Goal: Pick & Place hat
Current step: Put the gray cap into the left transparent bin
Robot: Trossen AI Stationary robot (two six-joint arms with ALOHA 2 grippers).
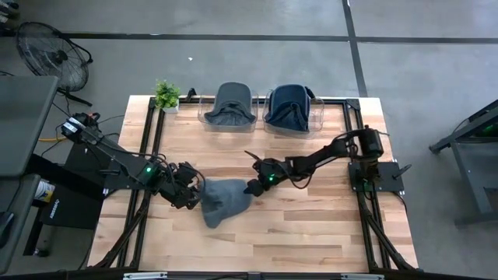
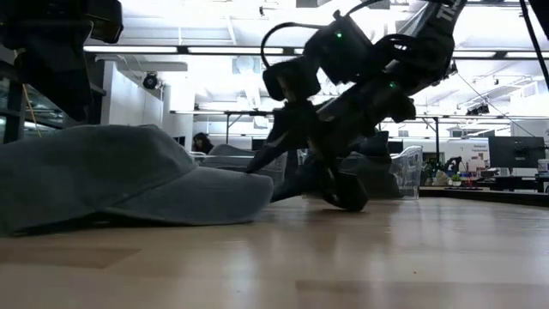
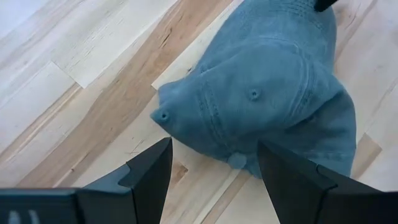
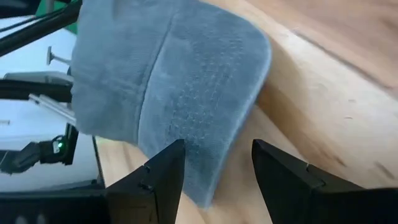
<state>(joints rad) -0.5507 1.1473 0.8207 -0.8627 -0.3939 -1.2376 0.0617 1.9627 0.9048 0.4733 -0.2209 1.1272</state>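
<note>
Hat lay flat on the bench between both pincers; we saw left pincer and right pincer open, holding nothing. We read no writing.

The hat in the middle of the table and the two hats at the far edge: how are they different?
The middle hat lies loose on the bare wood; the two far hats each sit in a clear holder. The middle hat has an open pincer on each side, left and right; the far hats have none near. All are bluish-grey caps.
</note>
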